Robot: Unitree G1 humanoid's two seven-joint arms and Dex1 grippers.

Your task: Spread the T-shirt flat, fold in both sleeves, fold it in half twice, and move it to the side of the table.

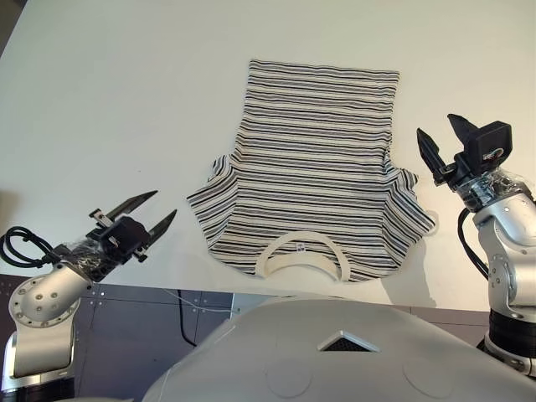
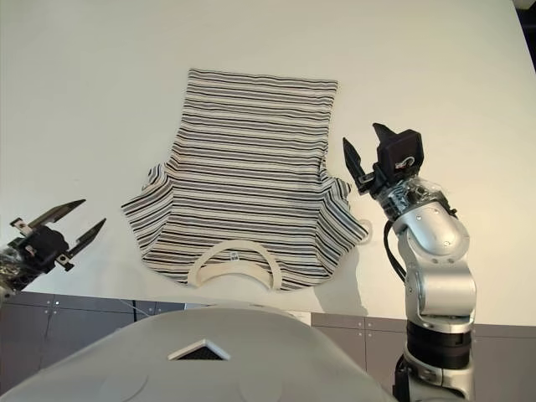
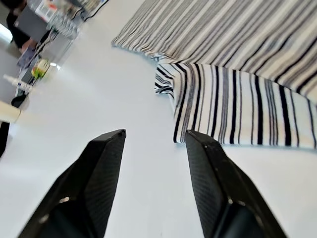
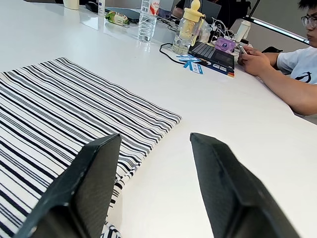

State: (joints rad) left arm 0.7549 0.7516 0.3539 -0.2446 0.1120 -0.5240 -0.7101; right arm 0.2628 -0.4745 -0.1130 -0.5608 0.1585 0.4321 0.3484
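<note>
T-shirt (image 1: 314, 167) spread flat on the bench (image 1: 109, 100), both tools open

The striped T-shirt lies face-up in the middle of the white bench. Its cream collar (image 1: 270, 261) sits at the near edge, closest to the robot, and its straight hem (image 1: 325, 69) points away. The body of the shirt lies smooth. The left sleeve (image 1: 213, 209) fans outward and lies flat on the bench. The right sleeve (image 1: 410, 209) also sticks out sideways, with a slightly wavy, rumpled edge.

The left tool (image 1: 165, 203) hovers low at the near-left part of the bench, its tips aimed toward the left sleeve but apart from it. Its two black fingers (image 3: 104, 168) are spread, with bare bench surface between them. In the left wrist view, the striped edge of the sleeve lies just beyond the fingertips.

The right tool (image 1: 436, 125) is held up beside the shirt's right side, just outside the right sleeve and level with the shirt's waist. It is also open and touches no cloth. In the right wrist view, the far right corner of the hem lies ahead of the spread fingers.

Farther along the bench in that view stand a clear bottle (image 4: 147, 20) and a yellow-capped bottle (image 4: 189, 29). Next to them is a laptop (image 4: 215, 54), well apart from the shirt.
</note>
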